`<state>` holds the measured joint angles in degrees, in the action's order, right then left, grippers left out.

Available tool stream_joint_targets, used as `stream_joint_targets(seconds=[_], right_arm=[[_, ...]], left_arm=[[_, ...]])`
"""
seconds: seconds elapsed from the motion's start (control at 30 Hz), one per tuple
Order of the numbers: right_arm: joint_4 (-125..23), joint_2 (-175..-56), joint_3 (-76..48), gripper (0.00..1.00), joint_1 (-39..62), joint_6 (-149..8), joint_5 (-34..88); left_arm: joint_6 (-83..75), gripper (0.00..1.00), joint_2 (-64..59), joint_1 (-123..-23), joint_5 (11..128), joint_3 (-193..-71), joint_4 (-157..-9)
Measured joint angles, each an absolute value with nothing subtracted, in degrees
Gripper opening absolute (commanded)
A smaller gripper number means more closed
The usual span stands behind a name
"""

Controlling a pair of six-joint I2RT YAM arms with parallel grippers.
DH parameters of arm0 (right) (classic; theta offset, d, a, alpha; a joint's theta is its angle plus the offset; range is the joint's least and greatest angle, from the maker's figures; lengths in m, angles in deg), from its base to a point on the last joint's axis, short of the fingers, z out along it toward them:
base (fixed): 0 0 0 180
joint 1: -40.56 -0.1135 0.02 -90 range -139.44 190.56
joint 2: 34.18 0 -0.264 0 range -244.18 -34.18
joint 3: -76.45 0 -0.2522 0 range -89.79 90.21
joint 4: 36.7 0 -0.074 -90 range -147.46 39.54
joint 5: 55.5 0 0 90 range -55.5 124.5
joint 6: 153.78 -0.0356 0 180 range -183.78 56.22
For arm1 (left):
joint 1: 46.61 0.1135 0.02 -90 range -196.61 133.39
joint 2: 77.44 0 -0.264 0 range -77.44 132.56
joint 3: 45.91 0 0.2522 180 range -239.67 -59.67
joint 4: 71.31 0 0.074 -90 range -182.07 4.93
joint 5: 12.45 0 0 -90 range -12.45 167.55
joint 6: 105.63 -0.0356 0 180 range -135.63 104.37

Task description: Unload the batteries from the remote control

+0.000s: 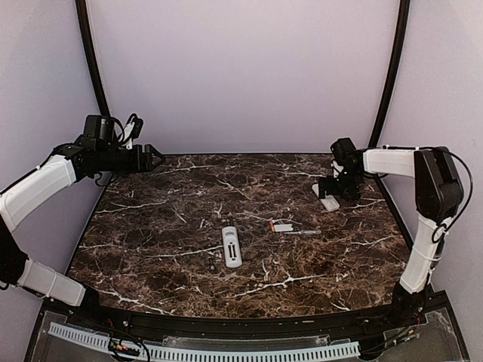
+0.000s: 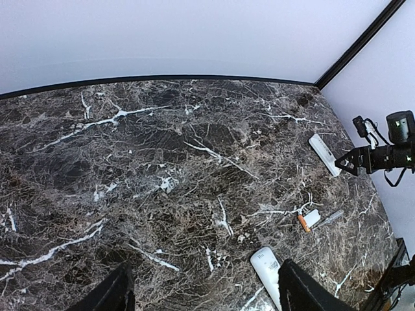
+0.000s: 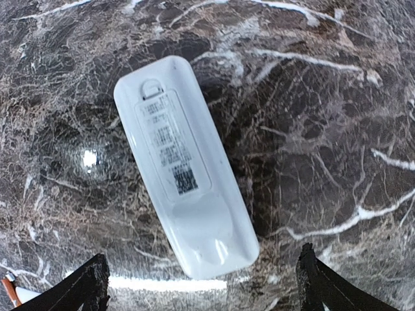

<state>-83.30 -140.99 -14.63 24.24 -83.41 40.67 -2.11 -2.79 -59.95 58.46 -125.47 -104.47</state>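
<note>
A white remote [image 1: 232, 246] lies mid-table with a dark slot in its top face; its end shows in the left wrist view [image 2: 268, 272]. One orange battery [image 1: 271, 225] lies on the table beside a small white cover [image 1: 283, 227]; both also show in the left wrist view, the battery [image 2: 303, 223] and the cover [image 2: 313, 218]. A second white remote [image 3: 181, 168] lies back up with its cover closed, under my right gripper [image 3: 204, 288], which is open and empty just above it. My left gripper [image 2: 204, 298] is open and empty, held high at the back left [image 1: 155, 158].
A thin grey metal rod [image 1: 302, 232] lies right of the white cover. The second remote [image 1: 330, 202] sits near the table's right back edge. Purple walls close in the back and sides. A slotted white strip [image 1: 204, 353] runs along the near edge.
</note>
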Motion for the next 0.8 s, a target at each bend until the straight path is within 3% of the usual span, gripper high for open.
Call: stream_joint_targets(seconds=[0.23, 0.8], right_arm=[[-82.88, -146.5, -10.26, 0.89, 25.62, -78.69, 39.73], [-82.93, -149.49, -9.91, 0.6, 26.34, -74.85, 38.29]], left_arm=[[-2.05, 0.76, -2.79, -59.95, 58.2, -125.47, -104.47], [-1.94, 0.76, -2.79, -59.95, 58.04, -125.47, -104.47]])
